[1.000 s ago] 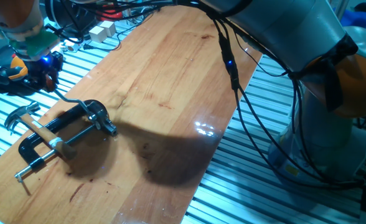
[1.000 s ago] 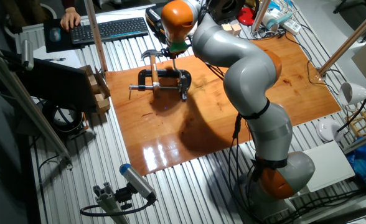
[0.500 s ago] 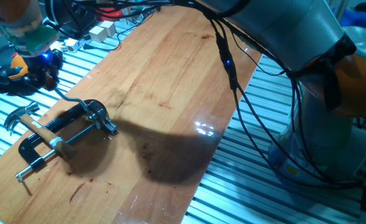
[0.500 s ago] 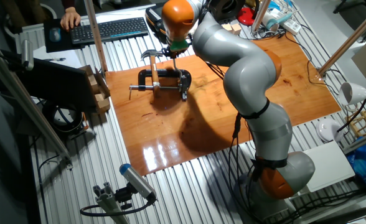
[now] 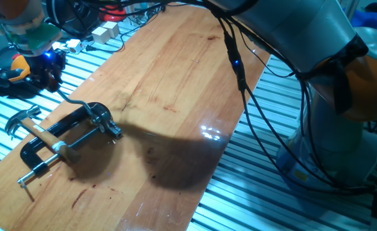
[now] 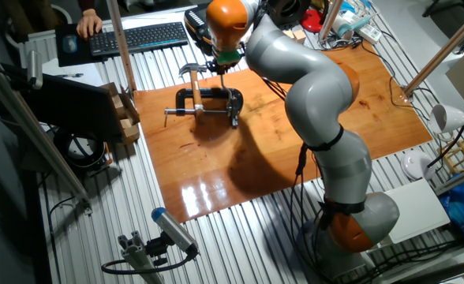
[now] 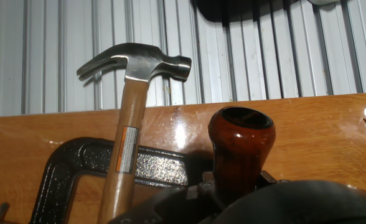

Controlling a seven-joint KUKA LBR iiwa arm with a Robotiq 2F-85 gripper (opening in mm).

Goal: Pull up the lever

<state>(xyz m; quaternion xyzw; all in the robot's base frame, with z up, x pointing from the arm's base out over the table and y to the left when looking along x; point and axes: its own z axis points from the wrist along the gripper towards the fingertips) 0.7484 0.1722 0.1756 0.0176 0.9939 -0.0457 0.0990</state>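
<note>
- On the wooden table [image 5: 175, 83], near one end, lies a black C-clamp [image 5: 29, 152]. The lever [image 5: 74, 102] sticks out of its shiny head.
- The lever is thin, hard metal. It looks stiff and a bit slippery, so the round red-brown knob [image 7: 241, 146] at its tip is the best place to hold.
- The gripper [image 6: 221, 71] is holding that knob.
- Its fingers are partly closed.
- A hammer [image 7: 133, 62] lies across the clamp.
</note>
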